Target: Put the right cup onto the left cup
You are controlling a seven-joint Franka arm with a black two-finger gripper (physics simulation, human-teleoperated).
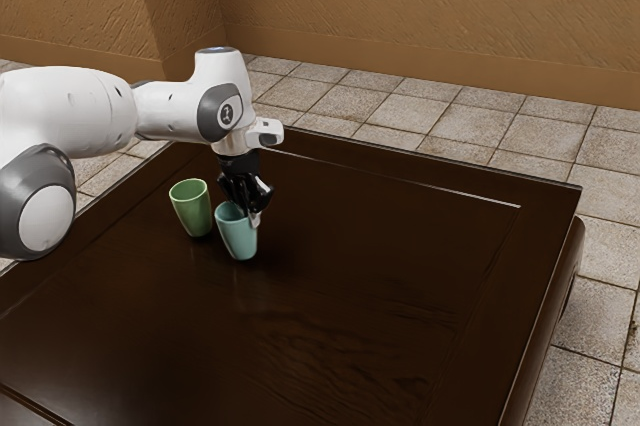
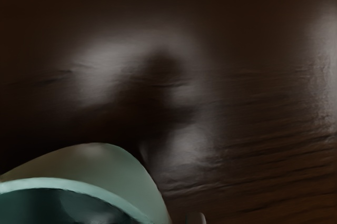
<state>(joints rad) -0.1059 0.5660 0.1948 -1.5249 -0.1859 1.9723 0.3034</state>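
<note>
Over the teal cup (image 1: 238,236), my gripper (image 1: 246,208) points down, its black body at the rim. A pale fingertip stands at the cup's side facing the exterior view's right; the other finger is hidden. The wrist view has the teal cup (image 2: 113,169) with its rim and dark inside, and a fingertip (image 2: 196,218) outside its wall across a small gap, so the gripper looks open. The green cup (image 1: 191,209) stands upright close by, toward the exterior view's left.
Both cups are on a dark wooden table (image 1: 330,306) with a raised border. Its far edge and the edge at the exterior view's right border a tiled floor (image 1: 500,131). Behind rises a brown wall (image 1: 420,6).
</note>
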